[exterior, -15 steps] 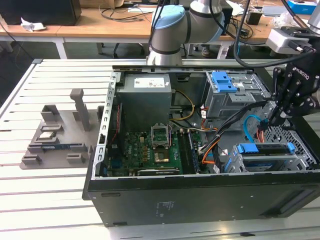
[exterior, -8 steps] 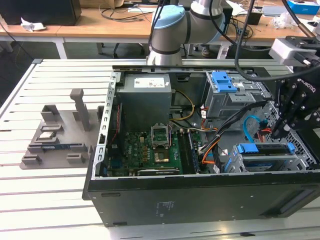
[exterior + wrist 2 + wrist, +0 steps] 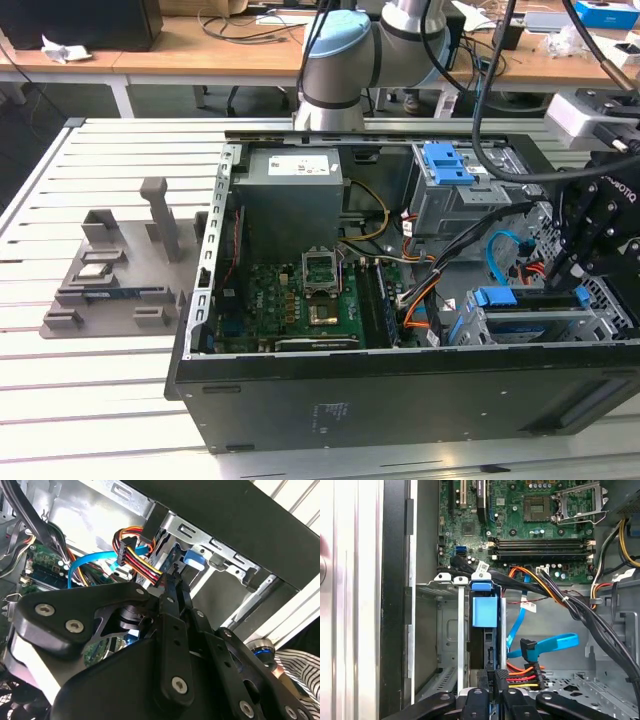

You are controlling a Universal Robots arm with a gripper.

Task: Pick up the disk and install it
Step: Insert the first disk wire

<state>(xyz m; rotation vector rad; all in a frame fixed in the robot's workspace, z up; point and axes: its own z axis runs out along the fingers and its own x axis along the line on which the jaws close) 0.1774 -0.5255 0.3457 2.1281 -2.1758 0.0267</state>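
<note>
Disk (image 3: 484, 630) standing on edge in the drive cage (image 3: 530, 325) at the case's front corner, toward the exterior view's right, blue handle (image 3: 484, 611) pointing toward the motherboard (image 3: 540, 525). Already carried off the counter (image 3: 90, 400) and slid between the cage's metal rails, so pickup judged done and insertion well along. Gripper (image 3: 496, 680) at the disk's rear edge, fingers (image 3: 172, 587) drawn close together and pinching the black power connector beside it, as both wrist views suggest. Cannot tell whether fully seated: rear end hidden by the fingers. Power cable bundle (image 3: 522, 672) and blue data cable (image 3: 552, 644) just beside the cage, apparently not plugged in. Remaining, by this judgement: plugging in the cables. Grey fixture tray (image 3: 110, 275) well apart on the slatted counter, holding small parts.
</note>
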